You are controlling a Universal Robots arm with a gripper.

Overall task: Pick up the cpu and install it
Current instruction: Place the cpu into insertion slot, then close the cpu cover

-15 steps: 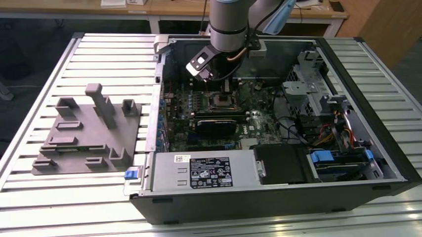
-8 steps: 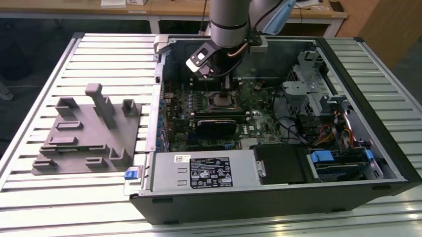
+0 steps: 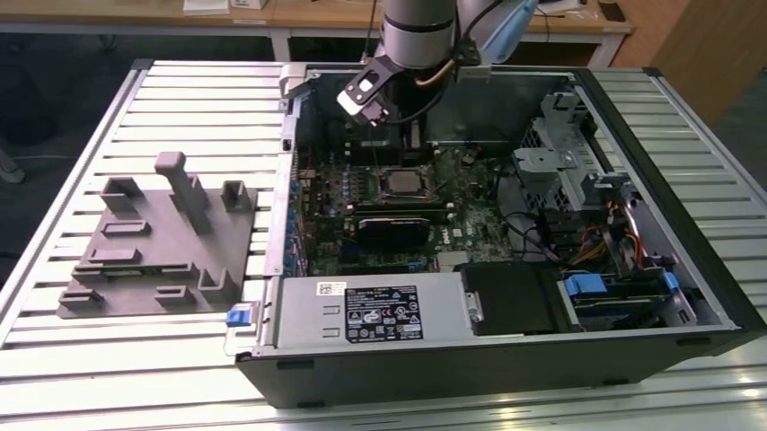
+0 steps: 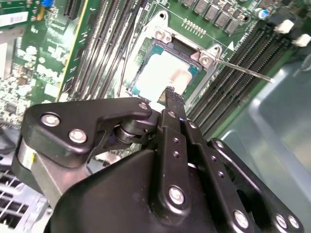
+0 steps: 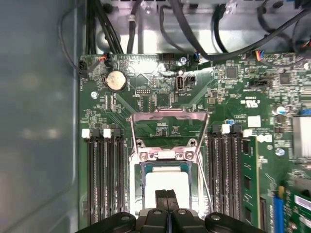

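Note:
The cpu (image 3: 404, 184) is a shiny silver-grey square lying flat in the motherboard socket inside the open computer case (image 3: 504, 368). Both wrist views look down on the cpu (image 5: 166, 180) (image 4: 160, 73), with the socket's metal load plate (image 5: 168, 127) swung up and the thin lever (image 4: 243, 71) standing free. My gripper (image 5: 165, 195) (image 4: 172, 96) hangs just above the chip's edge. Its two black fingertips are pressed together with nothing between them. The arm (image 3: 416, 31) reaches down from the far side of the case.
A grey plastic fixture (image 3: 156, 242) stands on the slatted table at the exterior view's left. Memory slots (image 5: 104, 179) flank the socket. A black block (image 3: 390, 229), the power supply (image 3: 372, 310), drive cage (image 3: 576, 180) and cables (image 3: 540, 233) crowd the case.

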